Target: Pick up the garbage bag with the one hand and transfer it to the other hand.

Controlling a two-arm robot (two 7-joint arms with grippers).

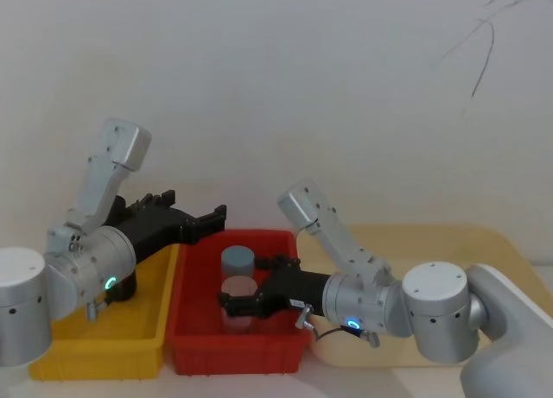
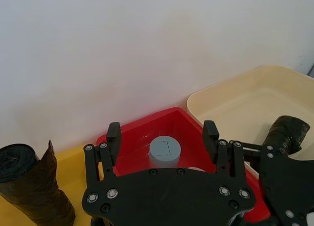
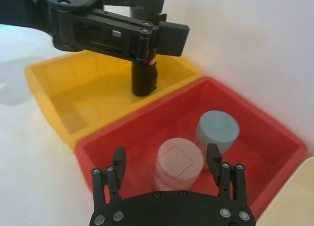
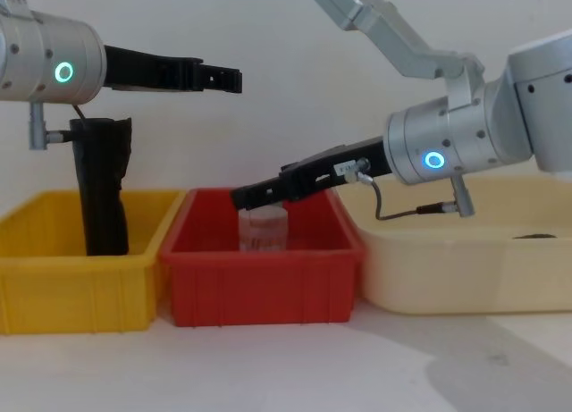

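From the head view, your left hand [image 1: 207, 218], the one with the green ring, hangs level above the seam between the yellow bin [image 1: 104, 350] and the red bin [image 1: 238, 346], holding nothing. Your right hand [image 1: 233, 305], blue-ringed, reaches into the red bin beside a pink jar [image 1: 239, 287] and a grey-lidded jar [image 1: 237, 261].

In the left wrist view, that hand's fingers [image 2: 113, 138] are spread wide with nothing between them. A second dark roll [image 2: 287, 133] lies in the cream tub [image 2: 230, 101].

The right wrist view shows its own fingers [image 3: 119, 160] spread either side of the pink jar without gripping it. The garbage bag [image 3: 144, 79] stands upright in the yellow bin, red sticker showing.

From the chest view, the garbage bag [image 4: 103, 184] stands below the left hand, untouched.
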